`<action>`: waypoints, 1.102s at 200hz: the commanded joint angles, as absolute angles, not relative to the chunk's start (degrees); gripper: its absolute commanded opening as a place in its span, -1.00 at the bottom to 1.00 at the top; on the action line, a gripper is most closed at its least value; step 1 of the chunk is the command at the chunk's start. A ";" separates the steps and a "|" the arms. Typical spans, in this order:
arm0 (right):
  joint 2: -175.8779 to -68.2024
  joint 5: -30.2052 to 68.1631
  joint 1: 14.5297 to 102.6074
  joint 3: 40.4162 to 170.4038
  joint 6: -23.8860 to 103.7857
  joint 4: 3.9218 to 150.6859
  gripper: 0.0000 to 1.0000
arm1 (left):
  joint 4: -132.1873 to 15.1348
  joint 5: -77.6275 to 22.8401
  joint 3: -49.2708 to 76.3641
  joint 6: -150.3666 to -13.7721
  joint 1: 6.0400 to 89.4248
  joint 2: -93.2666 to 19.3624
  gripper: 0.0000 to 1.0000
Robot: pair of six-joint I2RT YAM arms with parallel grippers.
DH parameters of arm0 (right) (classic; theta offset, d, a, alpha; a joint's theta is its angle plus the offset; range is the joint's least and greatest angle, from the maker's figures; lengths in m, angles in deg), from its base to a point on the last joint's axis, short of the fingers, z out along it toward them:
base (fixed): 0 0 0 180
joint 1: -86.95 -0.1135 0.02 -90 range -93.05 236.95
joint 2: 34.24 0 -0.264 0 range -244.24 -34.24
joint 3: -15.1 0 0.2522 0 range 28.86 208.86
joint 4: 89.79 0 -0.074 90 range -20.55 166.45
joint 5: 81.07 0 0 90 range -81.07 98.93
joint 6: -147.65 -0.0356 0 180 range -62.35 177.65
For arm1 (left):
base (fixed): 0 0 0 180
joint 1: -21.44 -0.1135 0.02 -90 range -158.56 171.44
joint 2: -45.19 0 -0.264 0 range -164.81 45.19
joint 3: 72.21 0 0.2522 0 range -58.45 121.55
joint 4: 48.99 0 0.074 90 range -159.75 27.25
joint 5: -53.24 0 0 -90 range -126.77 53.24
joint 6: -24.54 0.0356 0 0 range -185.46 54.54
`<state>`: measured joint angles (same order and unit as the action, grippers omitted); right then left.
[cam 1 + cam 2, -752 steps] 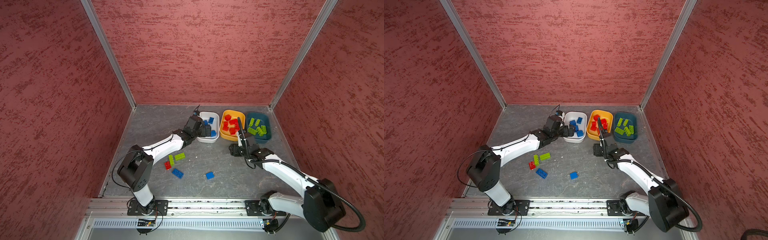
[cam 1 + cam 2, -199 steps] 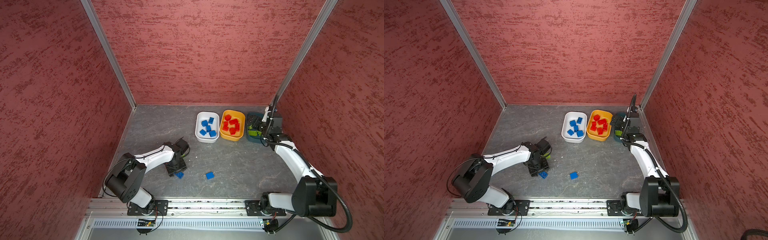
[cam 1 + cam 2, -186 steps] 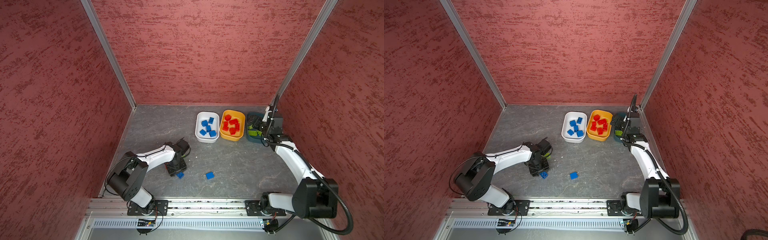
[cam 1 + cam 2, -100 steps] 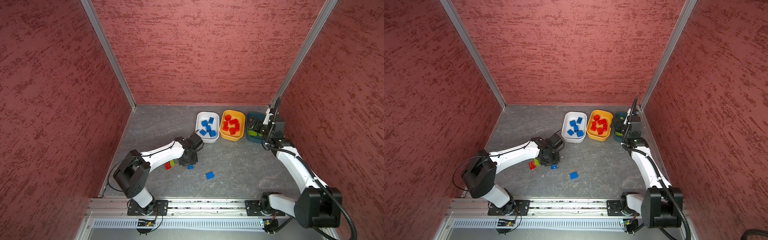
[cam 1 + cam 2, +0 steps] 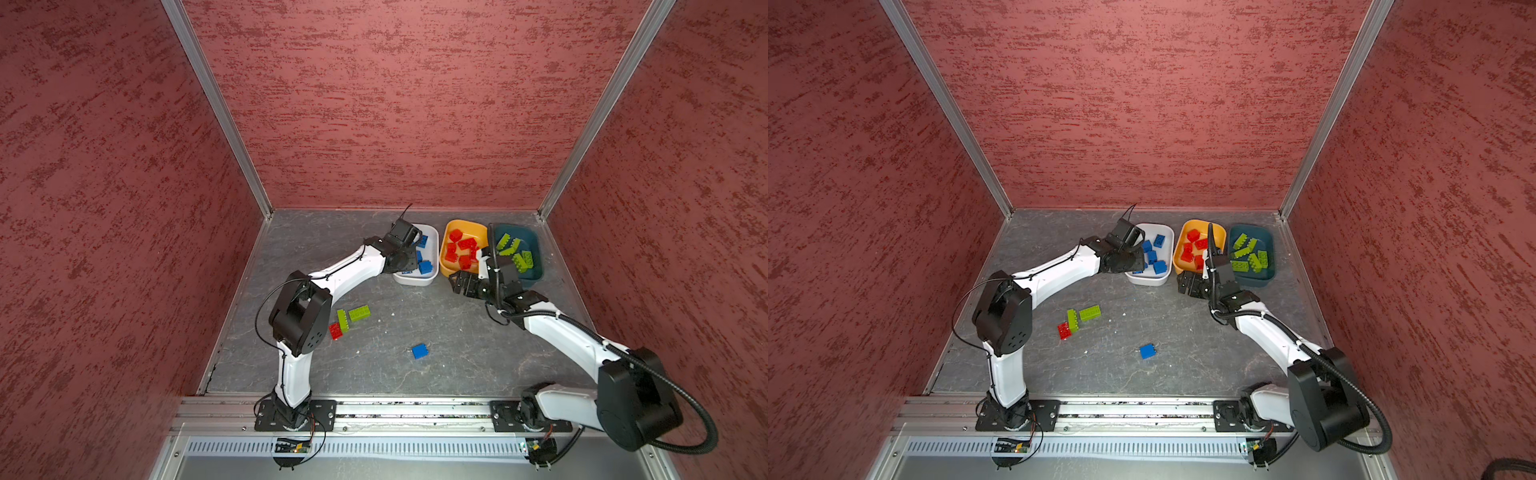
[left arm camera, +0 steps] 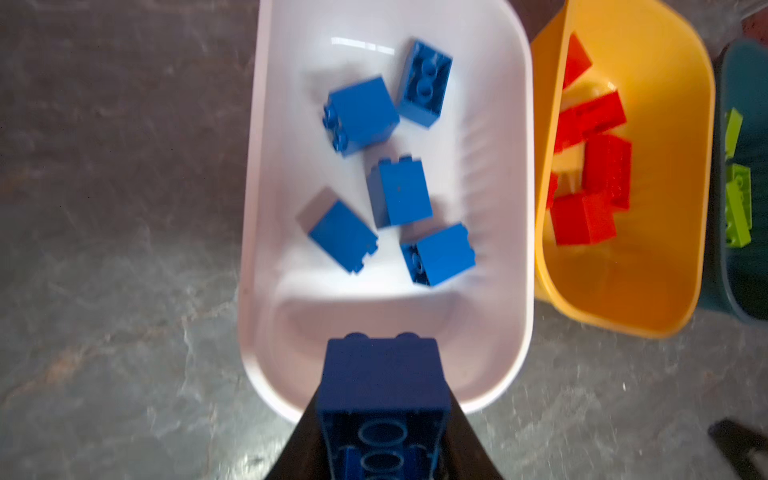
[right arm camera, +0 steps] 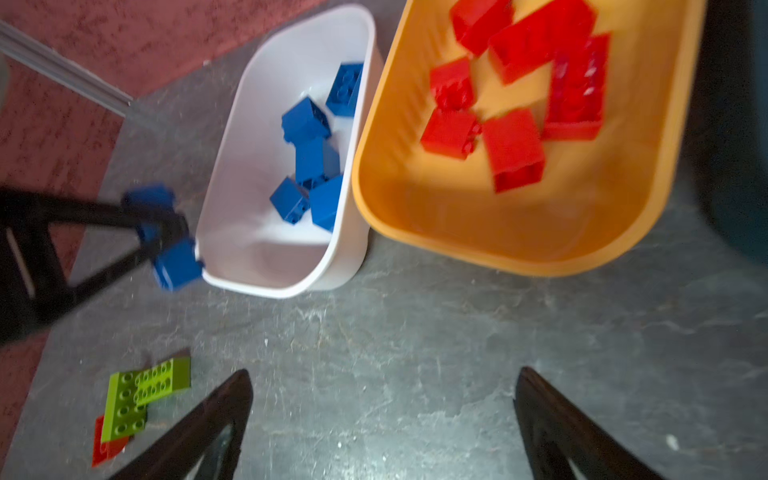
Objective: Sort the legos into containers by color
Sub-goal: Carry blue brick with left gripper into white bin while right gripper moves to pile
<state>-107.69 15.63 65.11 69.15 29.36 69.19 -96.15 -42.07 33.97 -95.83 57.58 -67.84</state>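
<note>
left wrist view: the left gripper (image 6: 384, 440) pinches a blue brick (image 6: 380, 374) tight between its jaws. the brick hangs at the near end of the white tub (image 6: 255, 208), right by the rim. five more blue bricks (image 6: 401, 193) lie inside that tub. just beside it sits the yellow tub (image 6: 665, 208) with red bricks (image 6: 606, 170) in it. in both top views the teal tub (image 5: 536, 270) stands just beside the yellow tub, on its other side, and it holds green bricks (image 5: 519, 261).

in the right wrist view the right gripper (image 7: 382, 415) has its jaws spread wide and holds nothing. it hangs over the grey floor (image 7: 415, 332), just in front of the yellow tub.

four bricks lie out on the floor. two loose green bricks (image 5: 359, 312) touch each other, and a loose red brick (image 5: 335, 331) touches the end of one of them. a loose blue brick (image 5: 419, 351) lies alone, well apart from those three, between the two arms.
</note>
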 commanded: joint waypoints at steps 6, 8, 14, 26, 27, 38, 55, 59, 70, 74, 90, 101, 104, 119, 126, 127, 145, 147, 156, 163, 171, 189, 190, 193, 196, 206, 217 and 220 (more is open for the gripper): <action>-108.89 14.60 60.74 68.08 26.88 67.94 0.97 | -92.64 -46.06 39.90 -91.86 56.11 -73.32 -0.45; -108.93 14.45 60.45 68.13 26.88 67.82 0.97 | -92.79 -46.08 40.47 -91.84 55.93 -73.78 -0.43; -109.18 13.85 59.53 68.21 26.96 67.36 0.97 | -93.62 -46.04 42.64 -91.74 55.44 -75.31 -0.37; -109.54 13.32 58.06 68.22 27.43 67.20 0.97 | -96.45 -44.90 47.34 -91.61 54.52 -77.98 -0.21; -109.55 13.32 57.91 68.23 27.47 67.21 0.97 | -96.69 -44.66 47.70 -91.59 54.46 -78.18 -0.19; -109.78 13.32 56.64 68.10 28.24 67.55 0.97 | -97.98 -42.47 50.51 -90.47 53.98 -79.31 0.11; -110.30 12.53 54.57 67.87 30.08 67.74 0.97 | -96.91 -41.71 50.08 -88.49 53.94 -78.17 0.45; -110.39 12.24 54.02 67.81 30.49 67.60 0.97 | -96.50 -41.73 49.54 -88.19 53.94 -77.62 0.50; -110.91 12.00 52.64 67.68 31.30 67.22 0.97 | -95.22 -41.98 47.40 -87.71 53.94 -75.75 0.62; -111.17 12.00 52.08 67.61 31.43 67.10 0.97 | -94.69 -42.08 46.40 -87.62 53.90 -74.98 0.67; -111.97 12.43 49.43 67.44 31.98 66.04 0.97 | -92.70 -43.18 42.17 -87.52 53.79 -71.75 1.00; -112.48 12.44 47.14 67.49 32.33 64.99 0.97 | -91.72 -43.66 39.53 -87.66 53.55 -69.55 0.99; -112.62 12.37 46.52 67.60 32.35 64.69 0.97 | -91.60 -43.91 38.83 -87.75 53.53 -69.02 0.99; -113.07 11.03 43.33 68.00 32.10 62.99 0.97 | -91.65 -44.26 36.36 -88.50 53.23 -66.49 0.99; -113.10 9.87 41.93 68.09 31.61 62.24 0.98 | -91.98 -44.40 35.48 -89.26 53.07 -65.34 0.99; -113.09 9.75 41.72 68.12 31.53 62.10 0.98 | -92.00 -44.32 35.27 -89.36 53.04 -65.18 0.99; -112.65 9.29 38.11 68.14 31.33 60.33 0.98 | -92.15 -44.32 32.46 -91.25 52.63 -62.66 0.99; -112.64 9.22 37.76 68.14 31.29 60.10 0.97 | -92.18 -44.32 32.08 -91.51 52.60 -62.52 0.99; -112.41 9.51 35.97 68.07 31.36 59.35 0.97 | -92.12 -44.32 30.69 -92.57 52.22 -61.26 0.99; -112.29 9.50 34.56 68.06 31.46 58.73 0.98 | -92.03 -44.24 29.59 -93.29 51.77 -60.42 0.99; -112.29 9.38 32.92 68.05 31.67 58.19 0.97 | -91.75 -44.33 28.17 -93.98 51.39 -59.29 0.99; -112.88 8.97 29.94 68.18 31.99 57.65 0.92 | -90.92 -45.30 24.95 -95.44 50.41 -56.98 0.99; -112.94 8.95 29.79 68.20 31.99 57.65 0.91 | -90.90 -45.34 24.78 -95.48 50.38 -56.83 0.99; -113.20 8.93 29.49 68.28 31.99 57.57 0.89 | -90.74 -45.44 24.30 -95.58 50.24 -56.53 0.99; -113.47 8.74 29.14 68.37 31.92 57.37 0.88 | -90.60 -45.51 23.85 -95.75 50.07 -56.18 0.99; -114.62 7.25 28.23 68.85 31.19 56.74 0.76 | -90.38 -45.51 22.53 -96.09 49.53 -55.34 0.99; -116.34 5.74 27.53 70.00 30.43 55.58 0.62 | -90.36 -45.62 21.44 -96.18 49.07 -54.68 0.99; -116.84 5.25 27.33 70.35 30.22 55.27 0.58 | -90.42 -45.64 21.23 -96.14 48.92 -54.51 0.99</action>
